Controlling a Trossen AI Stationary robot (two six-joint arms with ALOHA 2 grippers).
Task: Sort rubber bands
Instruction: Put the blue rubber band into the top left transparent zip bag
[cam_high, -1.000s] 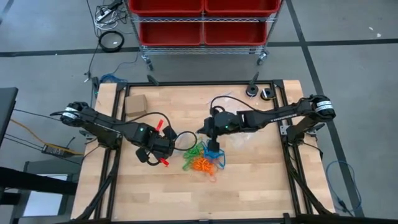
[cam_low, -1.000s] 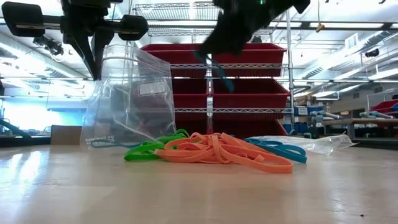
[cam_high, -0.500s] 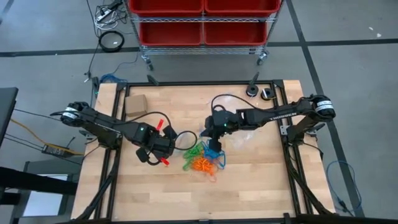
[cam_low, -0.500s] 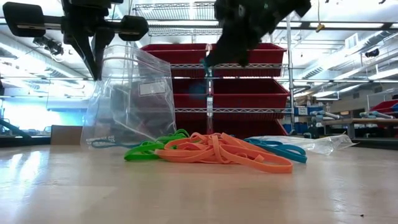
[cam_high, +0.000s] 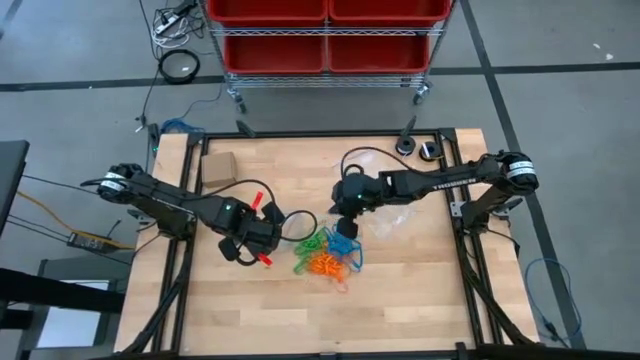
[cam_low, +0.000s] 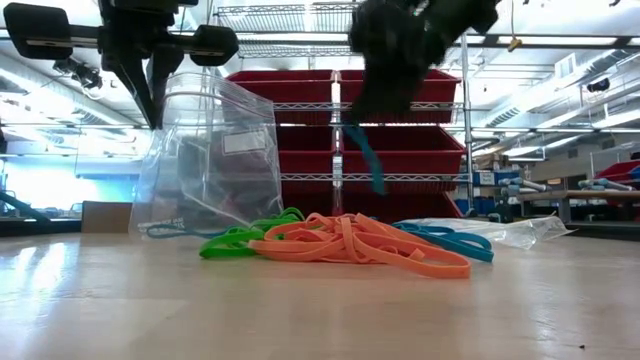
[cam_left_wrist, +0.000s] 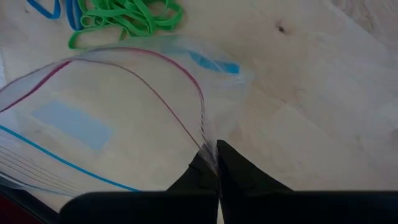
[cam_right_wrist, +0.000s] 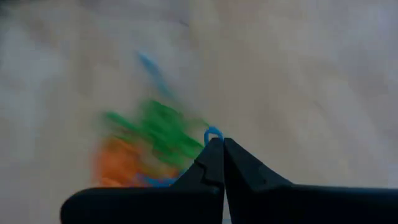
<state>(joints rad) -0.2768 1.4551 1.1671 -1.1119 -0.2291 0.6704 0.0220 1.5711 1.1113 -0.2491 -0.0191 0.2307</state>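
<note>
The rubber bands lie in a pile mid-table: green (cam_high: 311, 243) (cam_low: 243, 236), orange (cam_high: 325, 264) (cam_low: 352, 242) and blue (cam_low: 452, 241). My right gripper (cam_high: 345, 213) (cam_right_wrist: 217, 142) is above the pile's far side, shut on one blue band (cam_low: 368, 160). My left gripper (cam_high: 263, 233) (cam_left_wrist: 213, 160) is left of the pile, shut on a clear zip bag (cam_low: 210, 150) (cam_left_wrist: 106, 124), whose mouth gapes open. A few bands lie just beyond the bag's mouth in the left wrist view. My left gripper pinches the zip bag's mouth rim (cam_left_wrist: 207, 142) between its two fingers, coming from above. The bag stands upright below the fingers with its bottom on the table (cam_low: 190, 228), the mouth held open. My right gripper pinches the blue band between its fingertips, slanting down from above. A small loop of the band (cam_right_wrist: 213, 133) sticks out past the tips. The rest (cam_low: 370, 170) hangs slack below, clear of the pile.
A second clear bag (cam_high: 388, 220) (cam_low: 505, 231) lies flat on the table right of the pile. A small tan cardboard box (cam_high: 218, 166) (cam_low: 105, 216) sits near the far left corner. A red bin rack (cam_high: 325, 35) stands beyond the far edge.
My right gripper has moved a little toward the table's far right and turned, staying shut on the blue band. The band swung about under it and now hangs lower beneath the fingers. The pile and the bag have stayed put.
</note>
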